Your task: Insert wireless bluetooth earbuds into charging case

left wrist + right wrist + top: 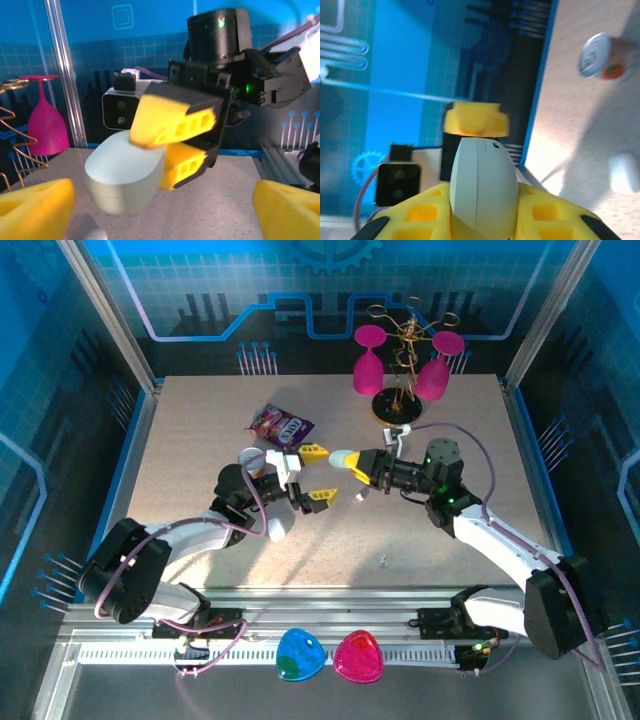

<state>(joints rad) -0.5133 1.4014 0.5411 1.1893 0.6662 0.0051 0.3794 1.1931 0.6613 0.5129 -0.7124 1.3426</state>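
Observation:
My right gripper (pixel 352 464) is shut on a mint pebble-shaped charging case (pixel 343 458), held closed above the table's middle. In the left wrist view the case (pixel 125 175) sticks out leftward from the right gripper (pixel 150 150). In the right wrist view the case (pixel 482 185) stands between the yellow fingers (pixel 420 215). My left gripper (pixel 312 474) is open just left of the case, with its fingers (pixel 35 207) spread wide and nothing between them. A tiny white earbud (pixel 383 561) lies on the table near the front. Another small white piece (pixel 362 497) lies below the right gripper.
A white pebble-like case (pixel 277 527) lies by the left arm and appears as a white case (pixel 624 172) in the right wrist view. A can (pixel 250 458), a purple packet (pixel 282 425) and a wire rack (pixel 405 360) with pink glasses stand further back.

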